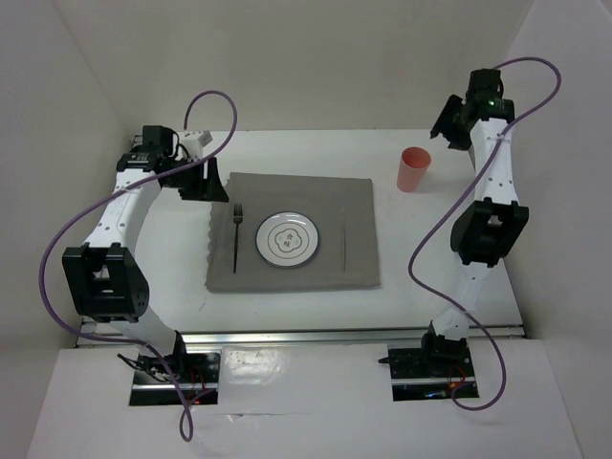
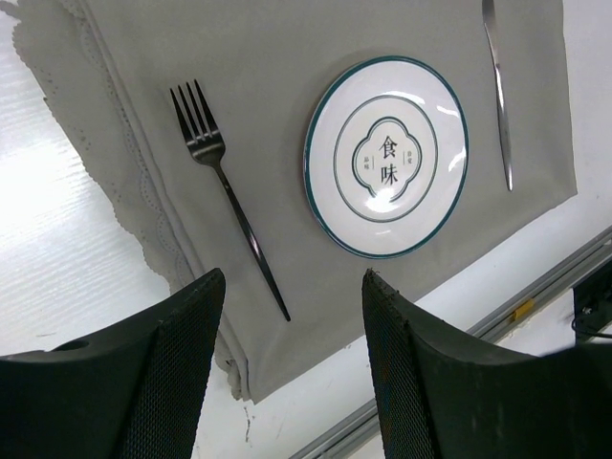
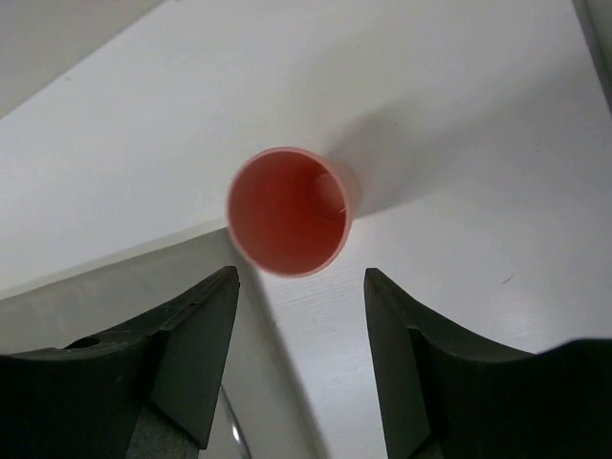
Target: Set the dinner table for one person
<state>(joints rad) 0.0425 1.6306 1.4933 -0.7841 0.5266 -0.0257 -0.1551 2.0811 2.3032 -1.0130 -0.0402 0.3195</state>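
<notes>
The dinner table point(image 1: 287, 311), a matte white rectangle, fills the middle of the top view with its long axis running from 9 to 3 o'clock. On it lies a grey woven cloth placemat point(image 1: 354, 258) with a scalloped edge at 9 o'clock. At its centre sits a round glossy white plate point(image 1: 287, 238) with a teal rim, printed 食味 inside a lobed outline; the smaller characters are unreadable. A dark metal fork point(image 1: 237, 234) lies at the plate's 9 o'clock, tines toward 12, and a slim knife point(image 2: 499, 86) at 3 o'clock. A smooth salmon tapered cup point(image 1: 413, 170) stands upright at 2 o'clock, off the mat. The left gripper point(image 2: 292, 287) and the right gripper point(image 3: 301, 277) are both spread, holding nothing.
</notes>
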